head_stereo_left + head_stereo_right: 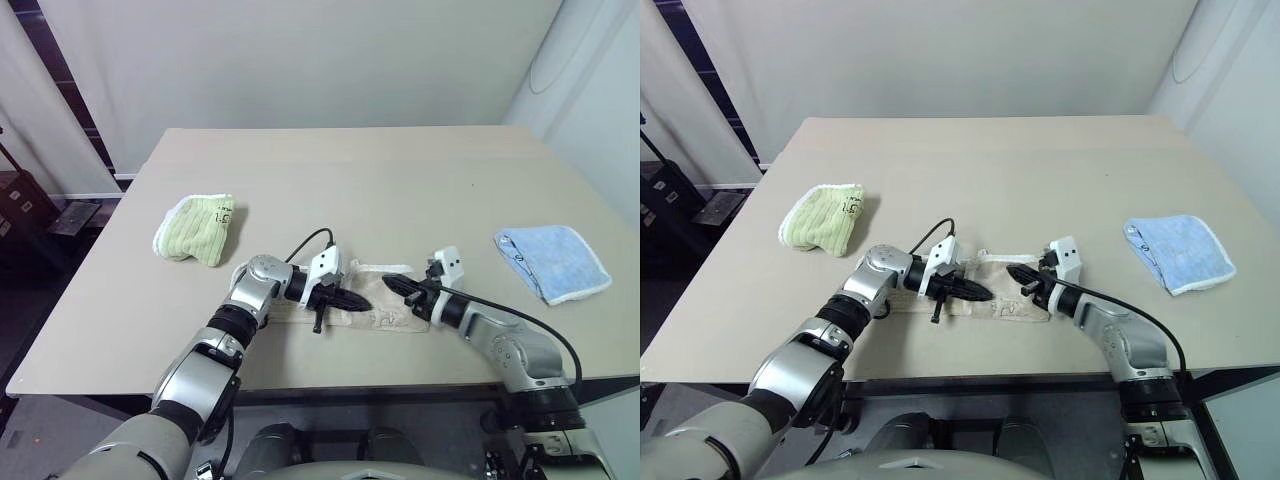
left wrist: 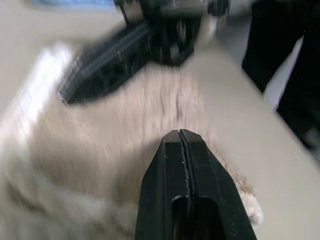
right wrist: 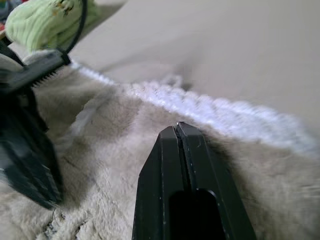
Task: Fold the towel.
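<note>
My left end effector [image 1: 345,298] and right end effector [image 1: 395,284], both fully closed and empty, rest over the soft, limp towel [image 1: 385,312], best pinched at its stitched corners.

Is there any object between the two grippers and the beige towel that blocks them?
No, nothing visible does. The left gripper and the right gripper, both shut, are right over the towel. The green cloth and blue cloth lie well aside.

A handwritten number can be read on the green cloth.
</note>
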You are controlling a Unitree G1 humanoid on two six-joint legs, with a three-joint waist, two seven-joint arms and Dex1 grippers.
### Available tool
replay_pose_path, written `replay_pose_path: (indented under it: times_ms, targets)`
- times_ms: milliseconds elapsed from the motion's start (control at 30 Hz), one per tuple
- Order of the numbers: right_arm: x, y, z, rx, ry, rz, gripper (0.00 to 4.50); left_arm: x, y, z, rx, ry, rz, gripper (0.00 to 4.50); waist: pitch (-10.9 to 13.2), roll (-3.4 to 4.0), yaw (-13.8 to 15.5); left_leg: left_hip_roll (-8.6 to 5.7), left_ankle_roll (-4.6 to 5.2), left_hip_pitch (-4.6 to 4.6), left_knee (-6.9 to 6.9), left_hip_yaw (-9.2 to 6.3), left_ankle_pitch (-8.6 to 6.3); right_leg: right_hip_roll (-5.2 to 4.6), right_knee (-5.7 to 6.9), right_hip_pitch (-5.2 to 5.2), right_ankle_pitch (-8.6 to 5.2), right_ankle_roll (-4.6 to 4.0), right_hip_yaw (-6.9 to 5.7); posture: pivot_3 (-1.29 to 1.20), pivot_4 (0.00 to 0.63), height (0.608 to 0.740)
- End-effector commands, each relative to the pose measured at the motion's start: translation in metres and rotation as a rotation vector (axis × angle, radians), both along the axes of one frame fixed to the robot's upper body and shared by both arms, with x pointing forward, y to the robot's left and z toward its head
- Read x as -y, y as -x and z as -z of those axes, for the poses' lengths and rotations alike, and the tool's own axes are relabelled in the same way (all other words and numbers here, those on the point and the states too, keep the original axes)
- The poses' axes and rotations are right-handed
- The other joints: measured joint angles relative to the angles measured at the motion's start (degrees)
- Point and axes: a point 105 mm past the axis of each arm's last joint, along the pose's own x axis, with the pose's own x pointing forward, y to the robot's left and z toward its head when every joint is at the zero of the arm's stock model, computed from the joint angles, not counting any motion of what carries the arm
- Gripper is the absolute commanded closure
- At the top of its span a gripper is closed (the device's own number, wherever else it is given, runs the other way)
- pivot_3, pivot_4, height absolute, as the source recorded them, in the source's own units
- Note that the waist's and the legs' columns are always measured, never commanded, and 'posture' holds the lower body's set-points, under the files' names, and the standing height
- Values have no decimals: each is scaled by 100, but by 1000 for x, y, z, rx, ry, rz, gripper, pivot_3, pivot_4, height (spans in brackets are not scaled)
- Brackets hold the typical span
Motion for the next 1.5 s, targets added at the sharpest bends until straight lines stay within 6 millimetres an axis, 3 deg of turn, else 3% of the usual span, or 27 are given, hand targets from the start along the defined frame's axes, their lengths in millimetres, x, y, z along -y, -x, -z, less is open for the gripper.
replay_pose_path:
  times_ms: [33, 233, 333, 400, 467, 600, 833, 967, 1100, 1267, 1500]
  targets:
    - [-2, -6, -9, 57, 32, 2, 4472, 0, 2, -2, 10, 11, 19, 4500, 0, 0, 9, 0, 0, 0, 1, 0, 0, -1, 0, 1, -1, -2, -1, 0, 0, 720]
    - [-4, -11, -17, 85, 55, -10, 4472, 8, -5, -12, 64, 57, -27, 4500, 0, 0, 5, -1, 1, 1, 4, 0, -1, -2, 1, 3, 1, 2, -1, 0, 0, 720]
    - [-4, -11, -28, 107, 27, -22, 4472, 8, -6, -26, 40, 111, -19, 4500, 0, 0, 1, 0, 1, 0, 4, 0, -1, -1, 3, 1, 8, 15, -1, 0, 0, 720]
    - [-5, -9, -41, 143, -10, -34, 4472, 1, -8, -46, -21, 194, -30, 4500, 1, 1, -4, 0, 1, 0, 3, -1, -1, -1, 2, 1, 8, 15, -2, 0, 0, 720]
    - [-8, -6, -55, 175, -40, -49, 4500, -23, -7, -69, -109, 252, -31, 3986, 1, 2, -34, 0, 1, -14, 5, -1, 0, -1, 5, -2, 9, 15, -1, 0, 0, 720]
    - [-12, -3, -58, 163, -45, -64, 4500, -67, -1, -89, -222, 245, -92, 2598, -4, 11, -126, 2, -4, -21, 5, -12, 4, 6, 14, -5, 9, 16, -4, 0, 0, 720]
    - [-22, -1, -54, 97, -89, -86, 4500, -144, 1, -95, -375, 211, -410, 25, -2, 11, -141, 0, -6, -14, 13, -16, 3, 4, 13, -7, 0, -1, -7, 0, 0, 720]
    - [-26, -2, -55, 59, -139, -95, 4500, -176, 6, -85, -441, 140, -599, 25, -1, 12, -124, -1, -7, -1, 7, -15, 2, 4, 14, -1, 0, -2, -7, 0, 0, 720]
    - [-27, -4, -66, 44, -248, -101, 4500, -198, 21, -85, -598, 175, -679, 25, -1, 13, -109, -1, -10, 6, -7, -12, 3, 4, 12, -3, -1, -3, -5, 0, 0, 720]
    - [-27, -6, -71, -32, -367, -108, 4500, -221, 38, -59, -699, -6, -816, 25, 1, 15, -118, -1, -13, 8, -16, -8, 4, 5, 11, -6, -1, -4, -3, 0, 0, 720]
    - [-30, -7, -65, -102, -367, -114, 4500, -225, 43, -39, -845, -68, -885, 25, 0, 15, -13, -3, -30, 8, -54, 13, 13, -1, 9, -29, -1, -6, 4, 0, 0, 720]
